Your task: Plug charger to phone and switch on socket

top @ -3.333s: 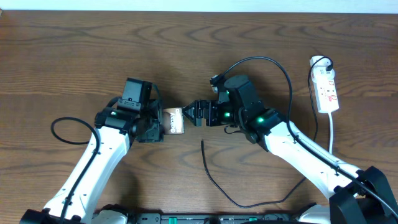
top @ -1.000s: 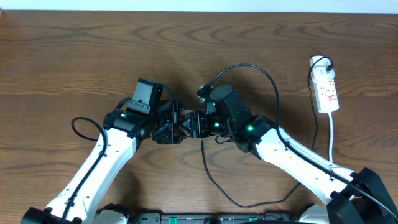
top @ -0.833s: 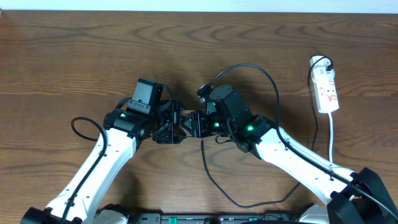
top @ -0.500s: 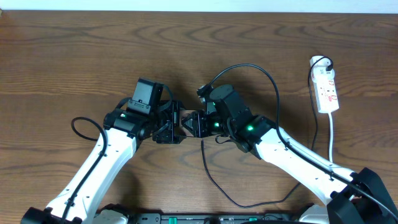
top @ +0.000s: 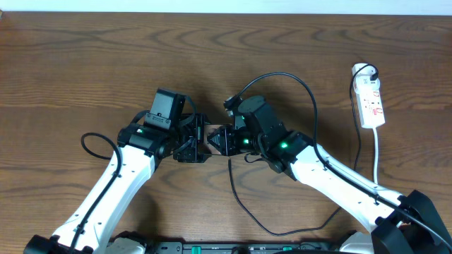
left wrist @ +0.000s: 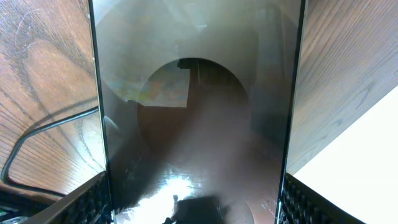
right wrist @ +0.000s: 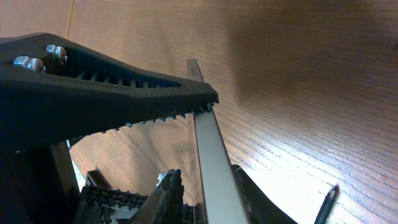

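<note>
The brown wooden surface (top: 85,63) carries everything. The left arm (top: 106,190) and right arm (top: 339,176) meet nose to nose at its middle.

The phone (top: 210,139) sits between them, raised off the wood. The left jaws grip it across its width: in the left wrist view the glossy slab (left wrist: 199,124) fills the whole gap between both fingers.

The right jaws stand narrowly around the phone's opposite end. The toothed upper finger (right wrist: 124,93) touches the phone's thin edge (right wrist: 208,162). Whether the lower finger presses on it, I cannot tell.

The socket (top: 371,102) lies well apart from both jaws, out beyond the right arm, with its white cord (top: 377,152) trailing from it.

The charger (top: 244,204) curves over the wood below the right jaws, and its plug tip (top: 230,161) lies just beside them, held by neither.
</note>
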Available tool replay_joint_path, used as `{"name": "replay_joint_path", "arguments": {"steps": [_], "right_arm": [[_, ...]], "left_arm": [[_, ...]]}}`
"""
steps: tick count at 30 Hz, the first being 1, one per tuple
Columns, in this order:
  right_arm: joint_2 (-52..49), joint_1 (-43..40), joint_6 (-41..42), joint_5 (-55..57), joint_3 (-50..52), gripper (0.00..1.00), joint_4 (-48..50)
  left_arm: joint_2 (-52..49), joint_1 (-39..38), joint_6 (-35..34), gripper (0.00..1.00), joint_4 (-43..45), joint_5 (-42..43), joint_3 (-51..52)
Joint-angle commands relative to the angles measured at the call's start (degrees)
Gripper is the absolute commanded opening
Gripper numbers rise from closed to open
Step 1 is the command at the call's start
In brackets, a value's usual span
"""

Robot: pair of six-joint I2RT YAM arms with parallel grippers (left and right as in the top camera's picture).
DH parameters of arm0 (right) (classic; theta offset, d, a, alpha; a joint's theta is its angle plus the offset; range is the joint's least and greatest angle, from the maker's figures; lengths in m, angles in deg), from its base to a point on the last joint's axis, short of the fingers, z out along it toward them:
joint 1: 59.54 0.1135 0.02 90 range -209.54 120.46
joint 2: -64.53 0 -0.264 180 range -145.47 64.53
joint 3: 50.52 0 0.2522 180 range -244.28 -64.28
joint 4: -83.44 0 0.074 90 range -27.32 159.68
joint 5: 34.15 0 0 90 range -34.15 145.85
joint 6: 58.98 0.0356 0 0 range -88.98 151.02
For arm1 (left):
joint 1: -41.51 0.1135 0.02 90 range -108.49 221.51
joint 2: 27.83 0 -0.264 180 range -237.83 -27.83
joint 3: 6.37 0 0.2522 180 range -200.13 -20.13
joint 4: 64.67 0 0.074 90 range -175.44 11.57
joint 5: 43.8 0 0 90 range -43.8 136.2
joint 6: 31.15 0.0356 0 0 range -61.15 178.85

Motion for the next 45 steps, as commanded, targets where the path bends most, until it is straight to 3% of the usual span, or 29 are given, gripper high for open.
{"name": "replay_joint_path", "arguments": {"steps": [1, 14, 17, 27, 28, 31, 34, 38, 45], "right_arm": [[-0.39, 0.59, -0.26, 0.52, -0.90, 0.22, -0.09], [-0.39, 0.59, -0.24, 0.48, -0.90, 0.15, -0.09], [-0.39, 0.59, -0.24, 0.50, -0.90, 0.08, -0.09], [-0.39, 0.59, 0.15, 0.50, -0.90, 0.01, -0.09], [-0.39, 0.59, 0.15, 0.50, -0.90, 0.01, -0.09], [-0.39, 0.59, 0.15, 0.50, -0.90, 0.01, -0.11], [-0.39, 0.57, 0.13, 0.50, -0.90, 0.01, -0.28], [-0.39, 0.52, 0.13, 0.50, -0.90, 0.01, -0.31], [-0.39, 0.52, 0.11, 0.50, -0.90, 0.01, -0.35]], "left_arm": [[-0.04, -0.20, -0.31, 0.07, 0.52, 0.74, -0.68], [-0.04, -0.20, -0.31, 0.07, 0.50, 0.76, -0.68], [-0.04, -0.20, -0.31, 0.07, 0.50, 0.74, -0.68], [-0.04, -0.20, -0.28, 0.08, 0.48, 0.74, -0.68], [-0.04, -0.20, -0.28, 0.15, 0.48, 0.74, -0.68], [-0.04, -0.20, -0.02, 0.55, 0.48, 0.76, -0.66], [-0.04, -0.20, 0.17, 0.78, 0.37, 0.76, -0.66], [-0.04, -0.20, 0.17, 0.88, -0.42, 0.74, -0.66], [-0.04, -0.20, 0.37, 0.89, -0.42, 0.74, -0.66]]}}
